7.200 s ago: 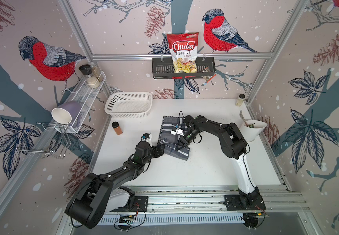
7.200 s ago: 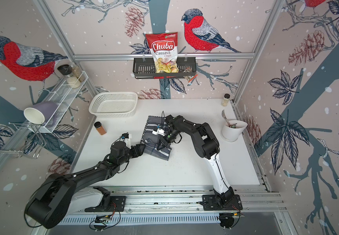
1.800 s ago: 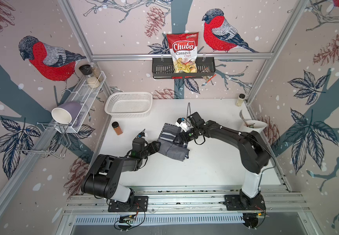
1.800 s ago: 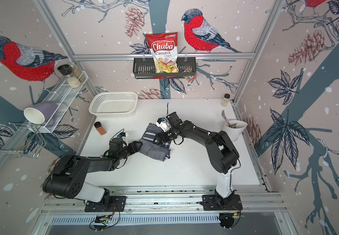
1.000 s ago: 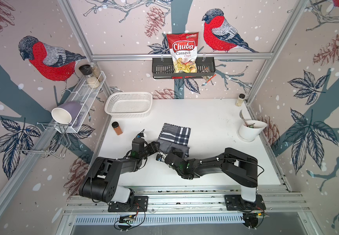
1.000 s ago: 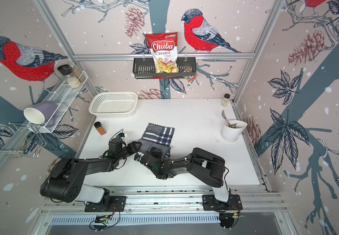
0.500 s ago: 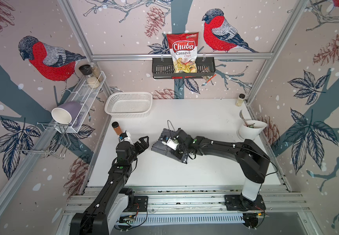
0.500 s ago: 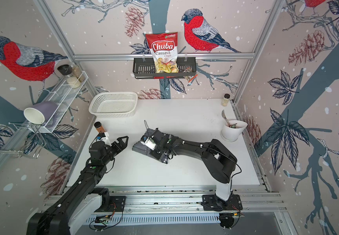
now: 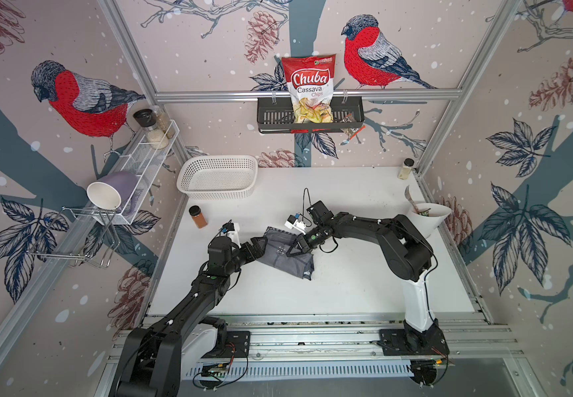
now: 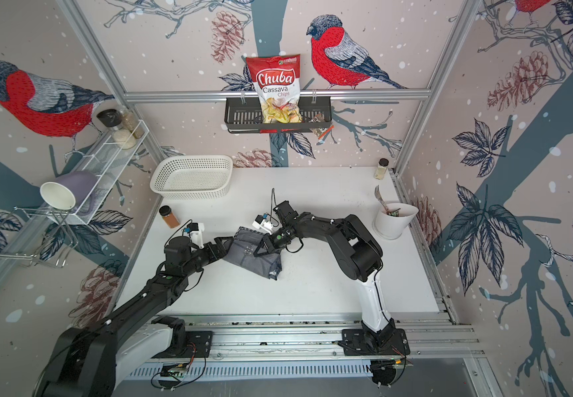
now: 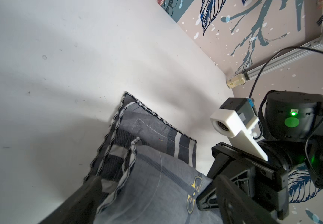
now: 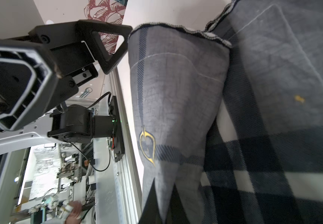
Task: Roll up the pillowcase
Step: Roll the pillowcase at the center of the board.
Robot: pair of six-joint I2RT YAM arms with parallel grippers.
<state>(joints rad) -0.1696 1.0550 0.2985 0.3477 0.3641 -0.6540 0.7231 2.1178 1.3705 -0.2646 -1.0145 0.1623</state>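
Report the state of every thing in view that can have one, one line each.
pillowcase, folded over itself, not yet rolled up
left gripper, open, jaws astride the pillowcase's edge
right gripper, shut on the pillowcase
white basket, upright, empty
purple cup, lying on its side on the wire rack
spice jar, upright, capped
chip bag, standing in the black shelf

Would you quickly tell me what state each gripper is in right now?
Left gripper: open at the pillowcase edge.
Right gripper: shut on a fold of the pillowcase.
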